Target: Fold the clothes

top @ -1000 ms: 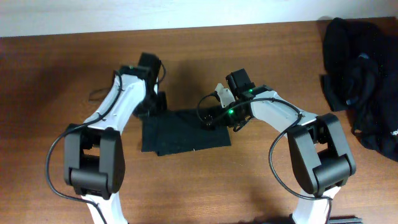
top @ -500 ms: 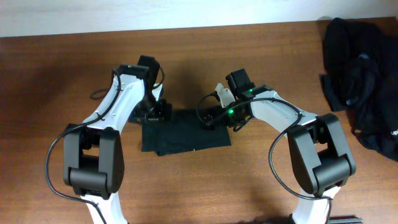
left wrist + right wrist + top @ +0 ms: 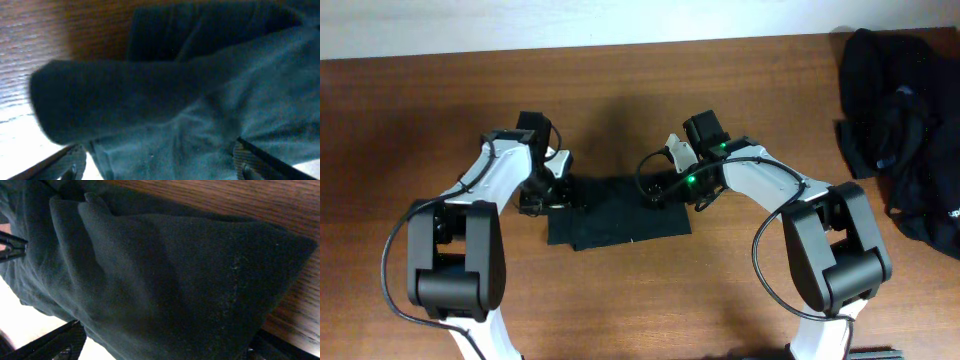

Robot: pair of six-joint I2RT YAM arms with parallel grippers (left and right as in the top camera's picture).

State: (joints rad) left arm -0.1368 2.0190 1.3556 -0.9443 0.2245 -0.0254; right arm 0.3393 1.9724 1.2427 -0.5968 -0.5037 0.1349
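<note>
A black garment (image 3: 620, 212), folded into a flat rectangle, lies at the table's middle. My left gripper (image 3: 544, 191) is low at its left edge. In the left wrist view its fingers (image 3: 71, 163) stand wide apart, open, with the cloth (image 3: 190, 115) filling the space under and between them. My right gripper (image 3: 660, 190) sits on the folded piece's upper right part. It is open too, its fingers (image 3: 56, 344) spread either side of a thick folded corner (image 3: 200, 280). More clothes (image 3: 903, 130) lie in a loose black heap at the far right.
The brown wooden table (image 3: 440, 110) runs to a pale wall edge at the back. The heap of clothes reaches the right edge of the view, with a small white mark (image 3: 952, 213) on it. Both arm bases stand at the front.
The left gripper has opened, letting go of the cloth's left edge, and it has moved down and toward the front. The right arm and the folded garment have stayed put.
</note>
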